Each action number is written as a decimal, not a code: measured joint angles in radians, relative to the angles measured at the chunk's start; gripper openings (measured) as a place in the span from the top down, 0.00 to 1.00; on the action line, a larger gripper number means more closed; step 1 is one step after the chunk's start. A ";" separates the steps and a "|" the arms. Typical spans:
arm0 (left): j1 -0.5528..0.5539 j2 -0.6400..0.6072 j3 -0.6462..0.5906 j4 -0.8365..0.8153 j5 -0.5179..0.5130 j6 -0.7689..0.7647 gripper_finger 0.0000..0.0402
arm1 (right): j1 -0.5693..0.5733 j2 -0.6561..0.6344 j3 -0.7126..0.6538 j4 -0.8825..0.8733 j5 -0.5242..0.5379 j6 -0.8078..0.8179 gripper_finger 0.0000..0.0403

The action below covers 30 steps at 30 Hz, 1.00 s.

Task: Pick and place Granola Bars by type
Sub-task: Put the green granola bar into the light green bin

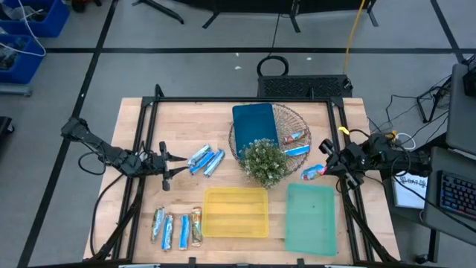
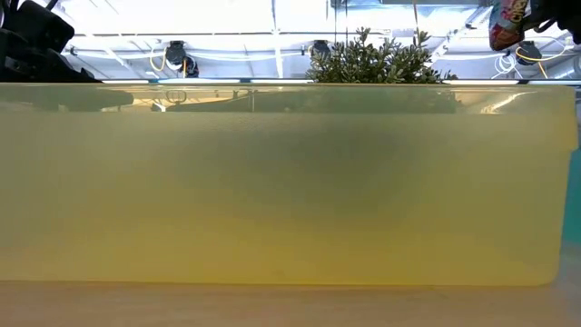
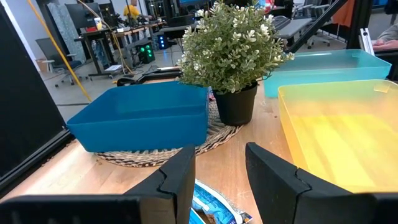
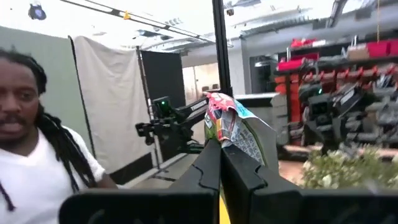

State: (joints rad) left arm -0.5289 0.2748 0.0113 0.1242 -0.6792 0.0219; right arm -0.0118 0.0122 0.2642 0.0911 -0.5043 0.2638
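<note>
My right gripper [image 1: 321,170] is shut on a red-and-blue granola bar [image 1: 312,172], raised over the table just beyond the green tray's far edge; the low view shows the bar [image 2: 507,22] high up. My left gripper [image 1: 175,165] is open and low beside three blue-silver bars [image 1: 207,160] lying flat on the table. In the left wrist view a blue bar [image 3: 214,210] lies under the gap between the fingers, untouched. Several bars [image 1: 177,228] lie side by side near the table's near-left corner. Two more bars [image 1: 297,143] rest on the woven mat. My right gripper [image 4: 221,154] pinches the red-and-blue bar between its two fingertips by one end of the wrapper [image 4: 219,138]. The rest of the bar [image 4: 235,127] sticks out past the fingertips, its wrapper crumpled. It is lifted clear of the table.
A yellow tray [image 1: 236,228] and a green tray [image 1: 311,237] sit at the near edge; the yellow one fills the low view. A blue tray [image 1: 253,119] and a potted plant [image 1: 264,161] stand on the woven mat [image 1: 291,116]. A person shows in the right wrist view.
</note>
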 joint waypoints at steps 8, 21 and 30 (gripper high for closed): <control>0.000 0.000 0.000 0.000 0.000 0.000 0.64 | 0.102 0.060 0.000 -0.096 0.066 0.152 1.00; 0.000 0.000 0.000 0.000 -0.001 0.000 0.64 | 0.440 0.402 0.112 -0.201 0.378 0.223 1.00; 0.000 0.000 0.000 0.000 -0.001 0.000 0.64 | 0.681 0.780 0.426 -0.509 0.607 0.339 1.00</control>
State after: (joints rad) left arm -0.5285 0.2746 0.0113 0.1238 -0.6800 0.0219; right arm 0.6696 0.7925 0.6901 -0.4181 0.1030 0.6027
